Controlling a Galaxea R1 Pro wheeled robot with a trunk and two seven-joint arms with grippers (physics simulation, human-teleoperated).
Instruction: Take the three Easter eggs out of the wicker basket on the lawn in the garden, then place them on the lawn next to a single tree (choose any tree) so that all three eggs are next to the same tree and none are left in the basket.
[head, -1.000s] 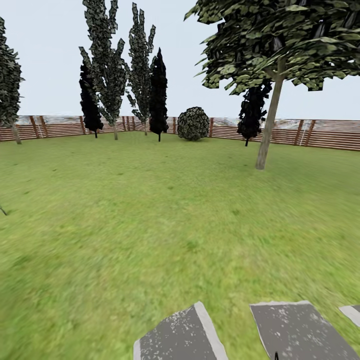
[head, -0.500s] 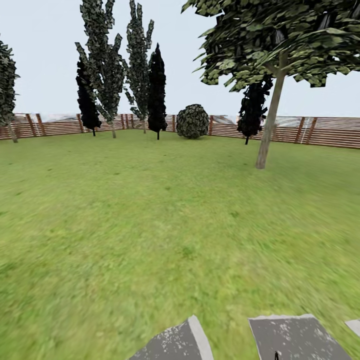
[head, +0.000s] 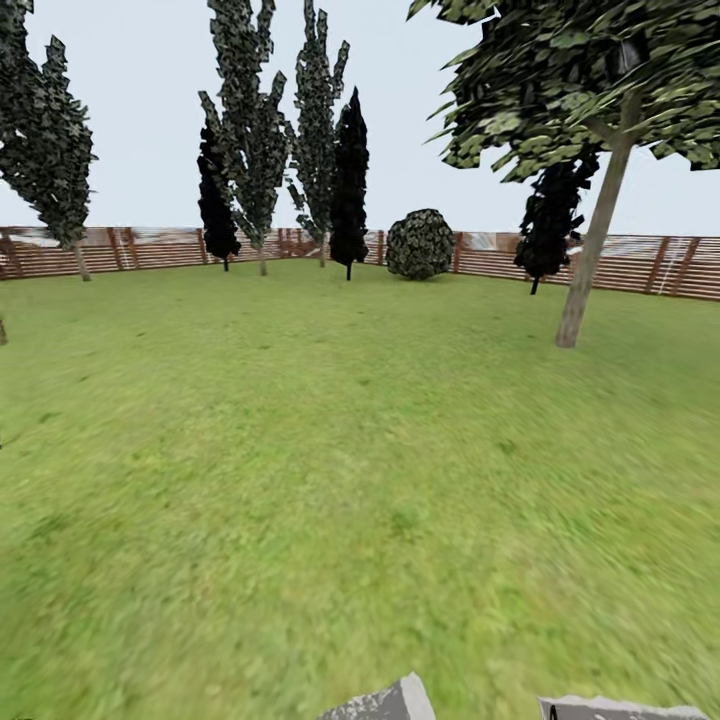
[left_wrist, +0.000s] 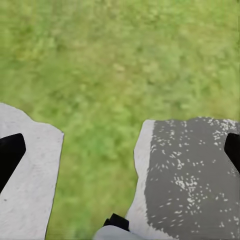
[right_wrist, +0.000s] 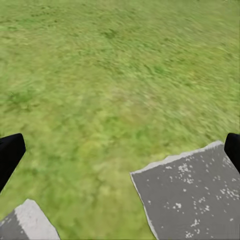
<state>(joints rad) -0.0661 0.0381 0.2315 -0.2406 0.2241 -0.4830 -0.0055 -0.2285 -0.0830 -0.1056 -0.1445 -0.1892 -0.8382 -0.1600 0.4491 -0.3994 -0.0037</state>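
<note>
Lawn (left_wrist: 125, 60) lies beneath both hands: left hand (left_wrist: 120, 150) and right hand (right_wrist: 120, 150) each hang with fingers spread wide, empty, over grass and grey paving slabs (left_wrist: 195, 175). Farther off, the tree (head: 592, 255) stands on the lawn before the slat fence (head: 150, 248).

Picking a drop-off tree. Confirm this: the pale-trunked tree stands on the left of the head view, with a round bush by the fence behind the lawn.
Wrong side. In the head view, the pale-trunked tree stands on the right. The round bush is indeed by the fence behind the lawn.
</note>
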